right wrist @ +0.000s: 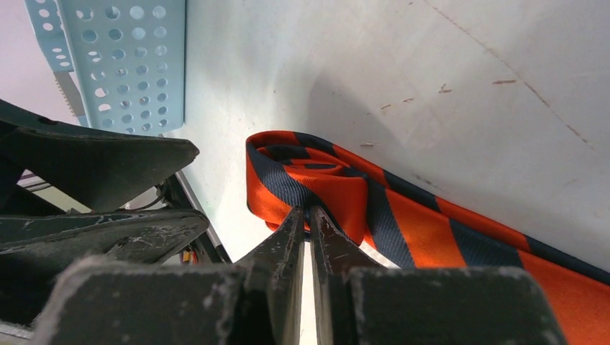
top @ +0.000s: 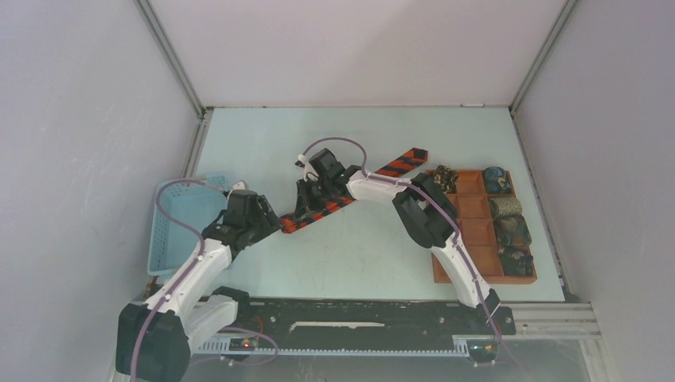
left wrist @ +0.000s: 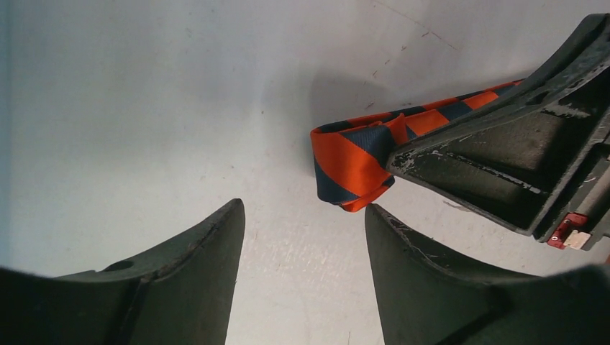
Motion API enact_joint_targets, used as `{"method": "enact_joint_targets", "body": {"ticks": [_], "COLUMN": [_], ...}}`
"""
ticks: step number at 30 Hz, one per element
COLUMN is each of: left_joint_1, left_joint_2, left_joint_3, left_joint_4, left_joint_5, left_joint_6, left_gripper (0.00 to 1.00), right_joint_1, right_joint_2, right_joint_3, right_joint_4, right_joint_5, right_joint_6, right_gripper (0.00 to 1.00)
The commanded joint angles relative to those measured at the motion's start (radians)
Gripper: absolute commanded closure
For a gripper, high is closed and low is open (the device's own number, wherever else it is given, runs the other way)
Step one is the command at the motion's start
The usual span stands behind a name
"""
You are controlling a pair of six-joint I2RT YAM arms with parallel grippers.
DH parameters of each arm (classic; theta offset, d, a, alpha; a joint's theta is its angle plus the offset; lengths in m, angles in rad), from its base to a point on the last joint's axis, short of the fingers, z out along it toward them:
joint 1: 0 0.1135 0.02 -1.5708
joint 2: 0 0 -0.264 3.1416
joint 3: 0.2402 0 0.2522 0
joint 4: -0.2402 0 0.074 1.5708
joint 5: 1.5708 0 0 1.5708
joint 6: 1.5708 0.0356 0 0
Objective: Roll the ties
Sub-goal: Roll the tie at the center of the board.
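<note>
The orange-and-navy striped tie [right wrist: 424, 226] lies flat, its end curled over.

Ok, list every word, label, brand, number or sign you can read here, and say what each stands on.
None: no view holds any readable text.
The striped tie carries only orange and dark stripes.
The light blue basket shows only punched holes.
The brown tray shows no marking.
A small red-and-white part at the edge of the left wrist view is too small to read.
</note>
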Motion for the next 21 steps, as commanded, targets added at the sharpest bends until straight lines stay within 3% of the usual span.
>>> {"method": "enact_joint_targets", "body": {"ticks": [1, 21], "left_joint_1": [0.01, 0.02], "left_joint_2": [0.037, 0.215], "left_joint_3": [-0.015, -0.052], "left_joint_4": [0.101, 0.309], "left_joint_5": [0.053, 0.176], "left_joint_6": [-0.009, -0.092], "left_gripper": [0.32, 0.35], "right_joint_1": [-0.009, -0.014], "right_joint_2": [0.005, 0.021], "right_joint_3": [-0.021, -0.052], "right_joint_4": [0.041, 0.067], "right_joint_5": [-0.013, -0.017], "right_joint_6": [-0.007, -0.004], "right_gripper": [0.9, 0.9]}}
